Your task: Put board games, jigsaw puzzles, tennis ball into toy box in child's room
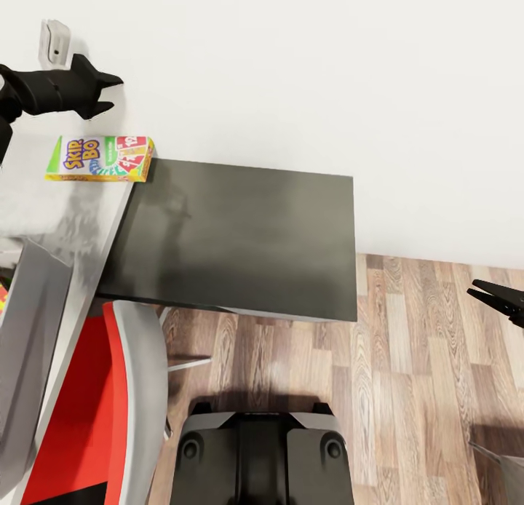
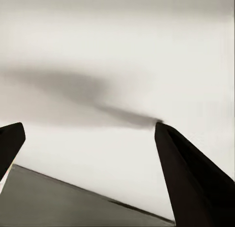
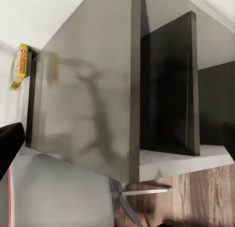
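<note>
So we're parked in front of the table (image 1: 240, 236), looking down at its dark section, and honestly there's not much progress we can point to from here. The one toy we can clearly see is the yellow-green-red board game (image 1: 100, 158) (Skip-Bo box), lying flat on the pale part of the table at about 10 o'clock in the head view, right at the corner of the dark section and close to the wall. It's not in any bin, so that one is definitely still to do.

Our left hand (image 1: 109, 92) hovers just above and behind that box, up against the wall, fingers spread and nothing between them. The left wrist view agrees: two dark fingertips (image 2: 188, 183) wide apart with bare wall between. Our right hand (image 1: 486, 292) is way off at 3 o'clock over the wood floor (image 1: 407, 345), looks parted and not holding anything.

At 8 o'clock there's a light grey sloped wall (image 1: 29, 330), which could be the toy box, but we can't tell what's inside. There's a red-and-grey chair (image 1: 109, 403) beside it. Best guess: grabbing the Skip-Bo box is next.
</note>
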{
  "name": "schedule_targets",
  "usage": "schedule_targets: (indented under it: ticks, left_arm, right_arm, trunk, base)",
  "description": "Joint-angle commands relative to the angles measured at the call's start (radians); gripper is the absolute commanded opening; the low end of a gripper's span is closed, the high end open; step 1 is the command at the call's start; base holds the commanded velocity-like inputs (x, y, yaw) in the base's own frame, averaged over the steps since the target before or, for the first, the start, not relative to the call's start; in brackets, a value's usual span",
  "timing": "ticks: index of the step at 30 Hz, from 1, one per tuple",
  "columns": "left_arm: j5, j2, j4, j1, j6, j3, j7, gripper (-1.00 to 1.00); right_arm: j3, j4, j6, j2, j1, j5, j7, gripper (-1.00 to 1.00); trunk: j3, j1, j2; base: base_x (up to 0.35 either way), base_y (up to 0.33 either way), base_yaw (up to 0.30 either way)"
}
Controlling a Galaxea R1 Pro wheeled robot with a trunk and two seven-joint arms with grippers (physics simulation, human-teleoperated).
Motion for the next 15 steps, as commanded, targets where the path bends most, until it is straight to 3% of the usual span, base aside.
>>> schedule_targets:
  ticks: [1,8,15]
  left_arm:
    - [0.013,0.001,-0.015,-0.001,0.011,-0.005,0.005,1.00]
    - [0.014,0.001,-0.066,-0.001,0.054,-0.005,0.006,1.00]
    - [0.017,0.000,-0.110,-0.001,0.079,-0.006,0.006,1.00]
  right_arm:
    - [0.000,0.000,0.005,-0.001,-0.002,-0.001,0.001,1.00]
    - [0.000,0.000,0.005,-0.002,-0.021,-0.003,-0.007,1.00]
    - [0.000,0.000,0.005,-0.001,-0.079,-0.004,-0.025,1.00]
  trunk:
    - [0.000,0.001,-0.002]
    - [0.011,0.001,-0.002]
    - [0.018,0.001,-0.002]
  base:
    - [0.000,0.000,0.042]
    - [0.000,0.000,0.079]
    - [0.000,0.000,0.083]
